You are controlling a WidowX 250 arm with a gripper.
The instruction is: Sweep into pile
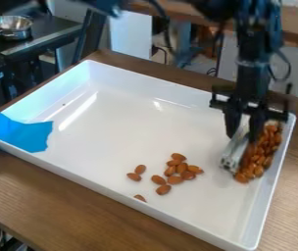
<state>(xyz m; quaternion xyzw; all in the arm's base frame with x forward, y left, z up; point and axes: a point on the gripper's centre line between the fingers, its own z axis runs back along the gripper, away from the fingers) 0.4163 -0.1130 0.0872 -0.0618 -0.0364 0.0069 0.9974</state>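
Wooden table, 1, brown and grained, extending past every visible side of the tray. White tray, 1, rectangular, glossy, low-walled, set at a slant on the table; light streaks on its floor, and 1 dark speck toward the left. Almonds, brown, smooth, pointed ovals, all within the tray, in 2 main lots. Lot 1, loose: about 9 in a ragged cluster toward the near wall, some touching; 2 more just left of these, side by side; 1 apart, close against the near wall and partly hidden by it. Lot 2: a dense heap, long and narrow, many nuts piled on one another alongside the right wall. Metal bar, 1, whitish-grey, tilted, its lower end at the heap's left side, standing between the 2 lots. Gripper, 1, black, hanging over the tray's right part, its 2 fingers narrowed on the bar, the right finger covering some of the heap. Blue tape, crumpled, folded over the tray's left corner. Metal pot, 1, shiny, on a dark table at upper left. Cables behind, dark and looping.
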